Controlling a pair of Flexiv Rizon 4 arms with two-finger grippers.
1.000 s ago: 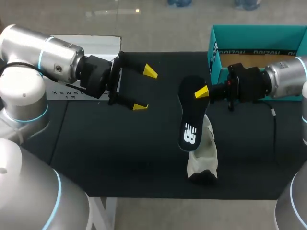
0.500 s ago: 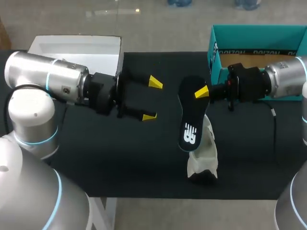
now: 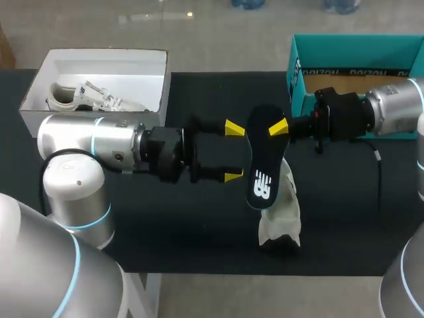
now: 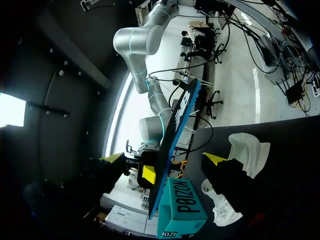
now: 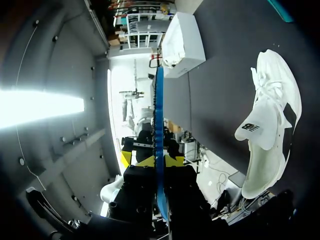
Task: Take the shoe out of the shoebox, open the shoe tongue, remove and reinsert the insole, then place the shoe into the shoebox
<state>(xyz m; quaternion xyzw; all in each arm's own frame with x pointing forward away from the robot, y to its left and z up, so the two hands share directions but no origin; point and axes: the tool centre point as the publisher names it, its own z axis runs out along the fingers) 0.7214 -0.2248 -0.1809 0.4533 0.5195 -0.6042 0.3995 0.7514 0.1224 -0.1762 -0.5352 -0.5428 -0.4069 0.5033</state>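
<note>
yellow tips mark the right gripper [image 3: 278, 127], clamped on the upper end of the insole [image 3: 260, 165], which hangs black side up, slanting down over the table [image 3: 165, 232]. in the right wrist view the gripper [image 5: 159, 167] pinches the insole [image 5: 159, 125] edge-on, a thin blue line running ahead of the fingers. the left gripper [image 3: 233, 152] sits just beside the insole's near edge with its jaws spread wide and nothing in them; in its own wrist view the left gripper [image 4: 164, 158] has the insole [image 4: 175, 130] standing ahead between its tips, apart from both. under the insole's lower end the white shoe [image 3: 279, 222] lies on the table, heel toward the front edge. the teal shoebox [image 3: 358, 50] stands at the far right corner behind the right arm. a white box [image 3: 99, 59] at the far left holds a second shoe [image 3: 86, 98].
</note>
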